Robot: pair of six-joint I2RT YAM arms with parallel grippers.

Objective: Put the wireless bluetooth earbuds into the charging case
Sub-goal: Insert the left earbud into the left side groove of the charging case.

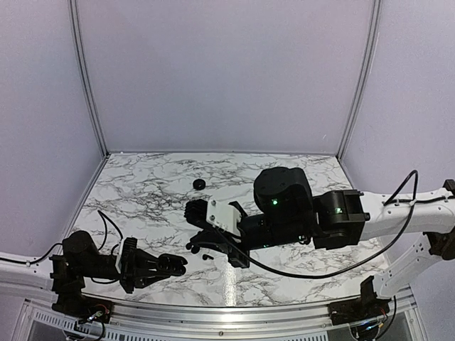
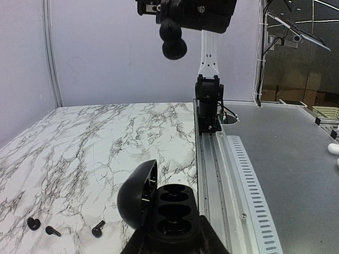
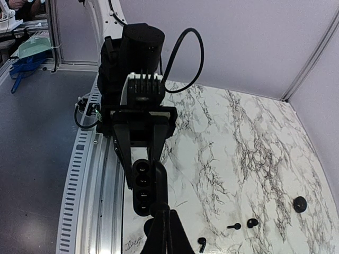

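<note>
Lilac walls (image 1: 227, 71) close in a marble table (image 1: 142, 185). At its near edge the left tool (image 1: 169, 266) is clamped on the case (image 2: 172, 203), lid swung open and its dark sockets facing up. Three earbuds (image 2: 52, 230) lie loose on the table near the case, none in a socket. The right tool (image 3: 162, 225) hangs just above the case with its fingers pressed together; whether it grips anything cannot be told. A black disc (image 1: 200, 185) sits farther back, well apart.
</note>
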